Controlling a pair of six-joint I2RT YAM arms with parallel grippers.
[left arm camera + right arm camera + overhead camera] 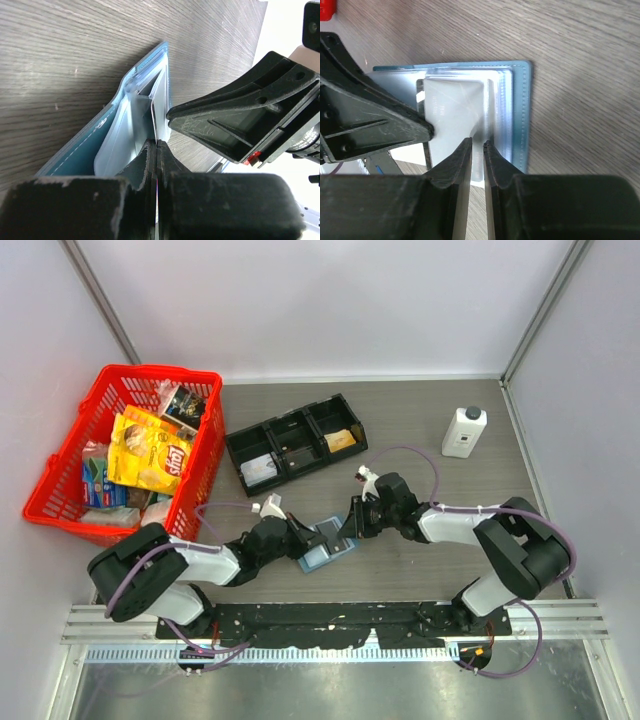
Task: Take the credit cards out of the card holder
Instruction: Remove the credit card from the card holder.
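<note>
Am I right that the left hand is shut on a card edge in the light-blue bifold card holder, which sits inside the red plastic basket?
Not quite. The light-blue bifold card holder lies on the wooden table, apart from the red plastic basket, as the top view shows. The left hand is indeed shut on a thin pale card edge.

Both claws, left (303, 537) & right (352, 523), meet over blue card holder (327, 548) mid-table, behind arm bases.
</note>
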